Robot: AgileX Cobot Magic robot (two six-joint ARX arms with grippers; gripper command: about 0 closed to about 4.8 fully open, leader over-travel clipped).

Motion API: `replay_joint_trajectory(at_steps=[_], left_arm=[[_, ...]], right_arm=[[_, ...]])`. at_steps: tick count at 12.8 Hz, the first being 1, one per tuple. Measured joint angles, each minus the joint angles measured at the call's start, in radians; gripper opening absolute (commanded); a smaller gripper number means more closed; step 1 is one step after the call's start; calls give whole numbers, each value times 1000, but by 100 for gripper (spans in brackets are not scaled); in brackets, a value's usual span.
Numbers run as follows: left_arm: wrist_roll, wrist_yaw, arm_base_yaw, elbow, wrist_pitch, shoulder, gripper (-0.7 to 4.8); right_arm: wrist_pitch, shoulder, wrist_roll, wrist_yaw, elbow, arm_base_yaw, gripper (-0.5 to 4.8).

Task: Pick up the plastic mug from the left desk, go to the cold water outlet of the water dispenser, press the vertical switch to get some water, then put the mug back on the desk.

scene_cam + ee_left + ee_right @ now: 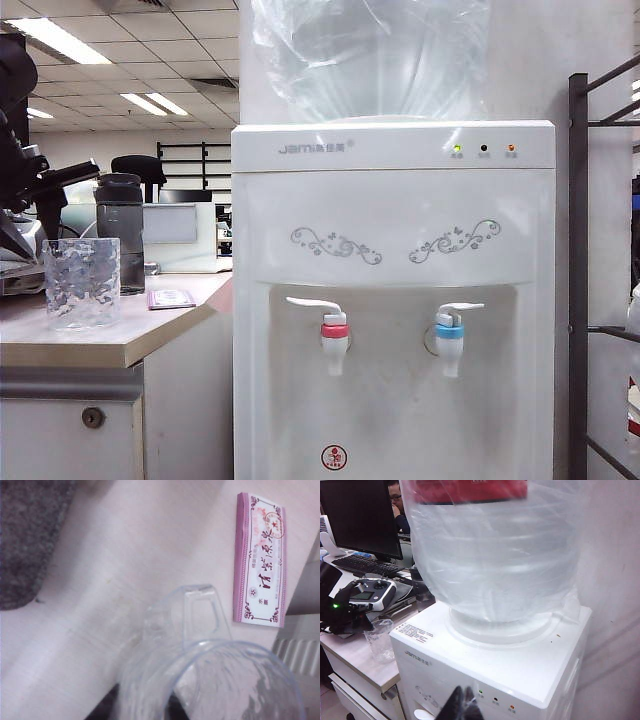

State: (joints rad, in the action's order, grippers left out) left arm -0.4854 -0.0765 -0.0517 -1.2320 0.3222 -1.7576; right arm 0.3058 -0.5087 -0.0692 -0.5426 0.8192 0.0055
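Clear rippled plastic mug [210, 680] stands on the beige left desk [110, 335], directly under the left gripper [25, 240]; jaw state cannot be told. Right gripper [462, 707] hovers in front of the white water dispenser [520, 675], apparently closed. Risk: slick, thin wall slips or tips.

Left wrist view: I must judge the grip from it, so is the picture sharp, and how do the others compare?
Left wrist view: the plastic mug is soft and blurred up close, while the pink booklet reads clearer. Exterior view: sharp, evenly lit, ceiling lights glaring. Right wrist view: the water bottle glares, and the right tool is a dark blur.
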Motion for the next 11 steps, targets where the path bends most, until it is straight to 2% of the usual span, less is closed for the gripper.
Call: replay_joint_trajectory(at_steps=[4, 5, 6, 11], left_arm=[[1, 0, 0, -2, -27, -37, 115], [1, 0, 0, -2, -27, -42, 19], [2, 0, 1, -2, -22, -44, -6], [47, -5, 1, -51, 4, -45, -6]], right_arm=[[0, 0, 0, 0, 0, 0, -6], [0, 0, 0, 0, 0, 0, -6], [0, 0, 0, 0, 0, 0, -6], [25, 0, 0, 0, 0, 0, -6]])
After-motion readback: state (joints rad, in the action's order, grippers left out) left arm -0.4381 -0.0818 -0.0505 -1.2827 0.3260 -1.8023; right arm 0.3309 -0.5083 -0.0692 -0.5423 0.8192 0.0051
